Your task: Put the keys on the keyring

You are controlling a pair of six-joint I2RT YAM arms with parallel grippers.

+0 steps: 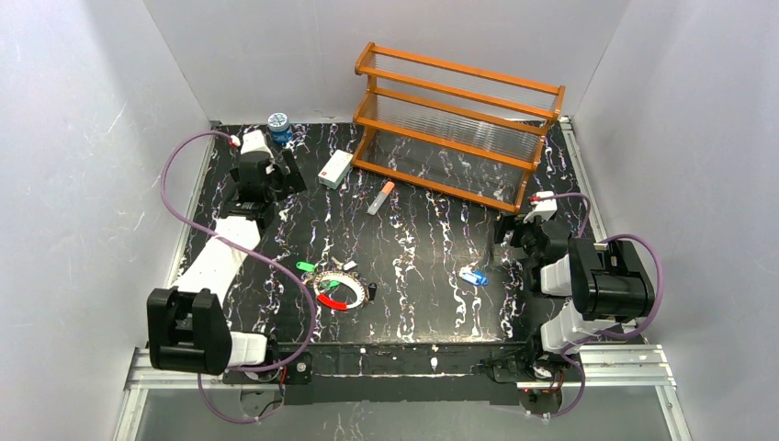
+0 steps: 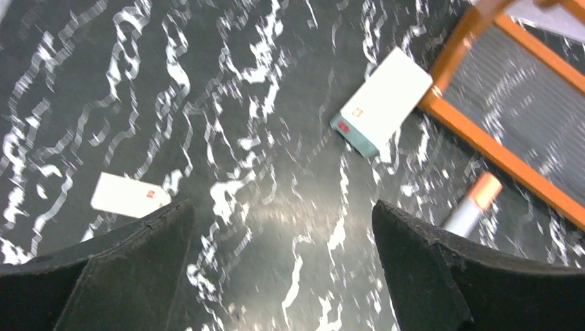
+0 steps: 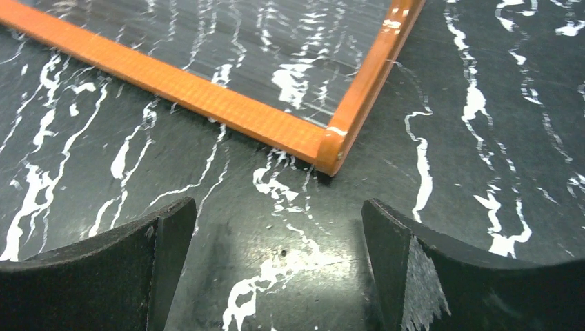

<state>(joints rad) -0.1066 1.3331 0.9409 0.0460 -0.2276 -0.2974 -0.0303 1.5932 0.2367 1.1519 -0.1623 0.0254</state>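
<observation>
The keyring [image 1: 337,292], an oval loop part white and part red, lies on the black marbled table near the front, left of centre. A green-headed key [image 1: 305,266] and some silvery keys [image 1: 345,266] lie just behind it. A blue-headed key [image 1: 474,276] lies apart to the right. My left gripper [image 1: 292,175] [image 2: 281,207] hovers open at the back left, far from the keys, with nothing between its fingers. My right gripper [image 1: 508,231] [image 3: 278,203] is open and empty by the rack's front right corner, a little behind the blue-headed key. Neither wrist view shows keys or keyring.
An orange rack [image 1: 455,124] [image 2: 507,155] [image 3: 207,103] stands at the back right. A white box [image 1: 335,168] [image 2: 383,100] and an orange-and-white tube [image 1: 380,197] [image 2: 474,203] lie before it. A blue-lidded jar [image 1: 279,124] sits at the back left. A white tag [image 2: 127,195] lies near my left fingers.
</observation>
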